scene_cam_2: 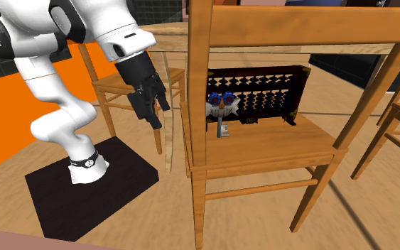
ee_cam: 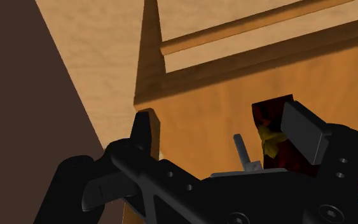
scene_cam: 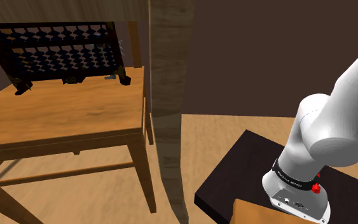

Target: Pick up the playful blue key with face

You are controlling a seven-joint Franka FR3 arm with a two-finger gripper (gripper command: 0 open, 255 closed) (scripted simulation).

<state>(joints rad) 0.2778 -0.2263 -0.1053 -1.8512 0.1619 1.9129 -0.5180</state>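
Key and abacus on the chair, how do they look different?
The key is small, the abacus wide. The key has a blue-and-white face over a grey shaft; the abacus is a dark frame with rows of beads. Both stand on the chair seat.

It looks like the dining area of a home. A wooden chair stands at a pale wooden table, with more chairs of the same make close by. The floor is warm wood and the wall behind is plain dark brown. An abacus, a household thing, stands on the near chair's seat.
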